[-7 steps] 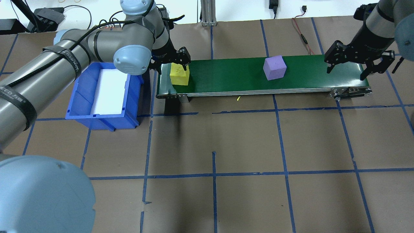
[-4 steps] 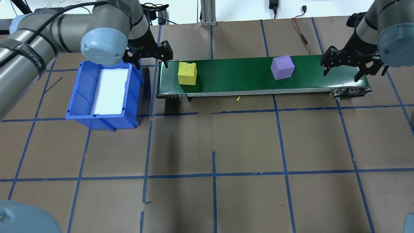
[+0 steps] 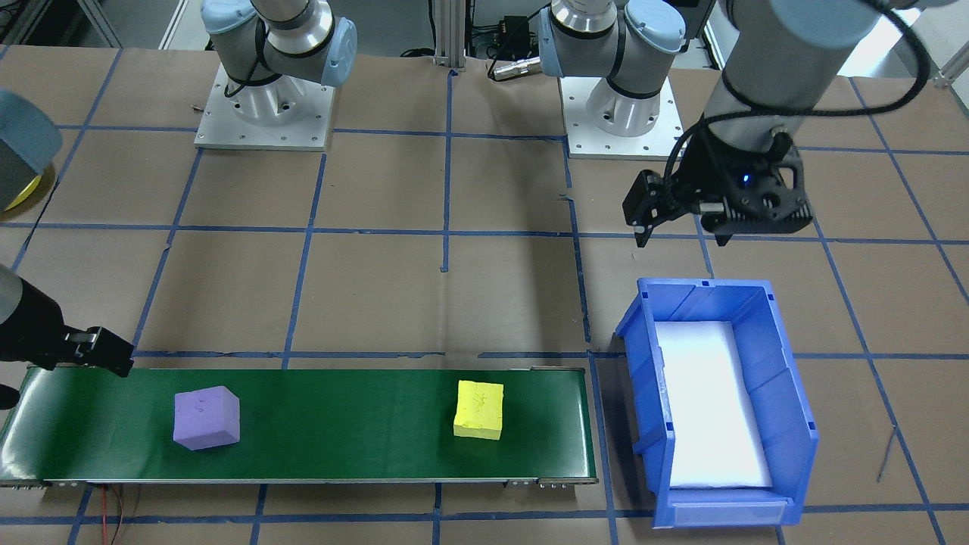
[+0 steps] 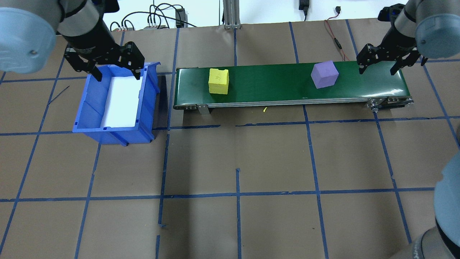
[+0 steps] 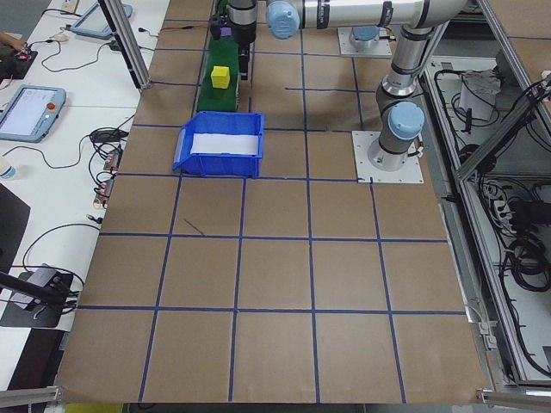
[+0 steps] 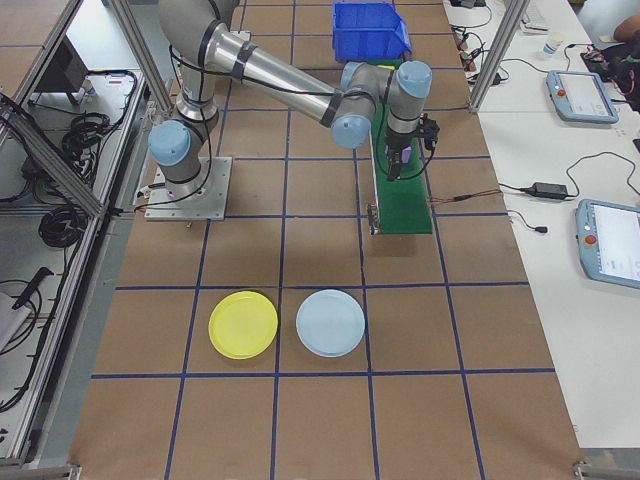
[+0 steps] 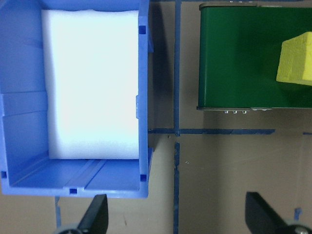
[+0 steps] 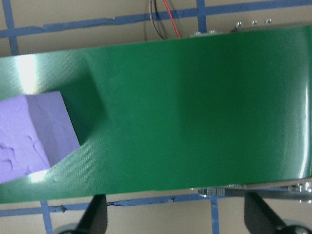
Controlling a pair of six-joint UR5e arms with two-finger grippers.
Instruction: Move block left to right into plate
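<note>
My left tool (image 4: 113, 72) hangs spread and empty over the blue bin (image 4: 86, 108), which holds a white foam pad (image 4: 120, 102). My right tool (image 4: 377, 64) is spread above the green conveyor's (image 4: 273, 86) end, near the purple block (image 4: 324, 75). The yellow block (image 4: 218, 81) rides the belt. The yellow plate (image 6: 243, 324) lies on the brown bench (image 4: 237, 162) beside a pale blue plate (image 6: 330, 323).
</note>
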